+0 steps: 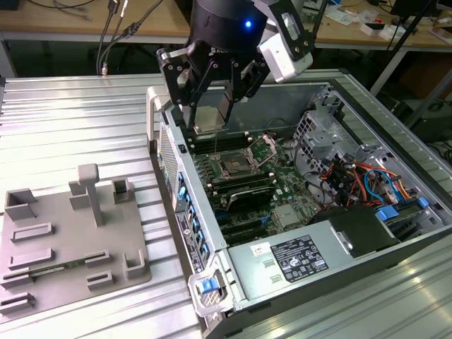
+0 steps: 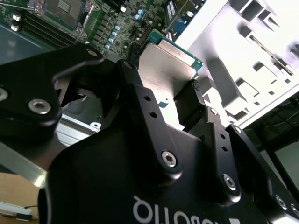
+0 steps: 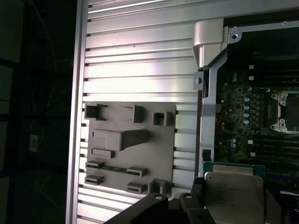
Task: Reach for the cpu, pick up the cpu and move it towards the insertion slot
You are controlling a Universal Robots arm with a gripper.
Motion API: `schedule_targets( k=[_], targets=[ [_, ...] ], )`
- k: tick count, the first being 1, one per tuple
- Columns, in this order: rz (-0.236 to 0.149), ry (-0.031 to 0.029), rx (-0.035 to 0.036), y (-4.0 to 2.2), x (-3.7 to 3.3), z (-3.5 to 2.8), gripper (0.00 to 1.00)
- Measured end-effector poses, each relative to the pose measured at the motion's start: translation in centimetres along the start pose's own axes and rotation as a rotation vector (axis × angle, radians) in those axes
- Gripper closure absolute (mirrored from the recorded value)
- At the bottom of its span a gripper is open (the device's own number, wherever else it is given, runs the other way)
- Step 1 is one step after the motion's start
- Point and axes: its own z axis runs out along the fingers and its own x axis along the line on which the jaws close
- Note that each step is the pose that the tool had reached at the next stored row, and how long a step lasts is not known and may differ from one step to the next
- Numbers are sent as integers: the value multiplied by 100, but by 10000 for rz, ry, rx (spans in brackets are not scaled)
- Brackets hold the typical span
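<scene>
The end effector (image 1: 210, 106), clamped on the cpu (image 1: 210, 118), hangs just above and behind the insertion slot (image 1: 234, 167).

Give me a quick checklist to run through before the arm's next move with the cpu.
1. cpu gripped in the end effector: ok.
2. cpu lifted clear of the grey tray: ok.
3. cpu over the open computer case: ok.
4. insertion slot uncovered, its dark centre visible: ok.
5. cpu directly above the insertion slot: not ok, it hangs nearer the case's edge.
6. cpu corner orientation matching the slot: cannot tell.
</scene>
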Motion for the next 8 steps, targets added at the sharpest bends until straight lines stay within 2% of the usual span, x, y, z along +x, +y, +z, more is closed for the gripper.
schedule_targets(
  k=[8],
  targets=[
    [1,0,1,-9,-172,1,45]
  ],
)
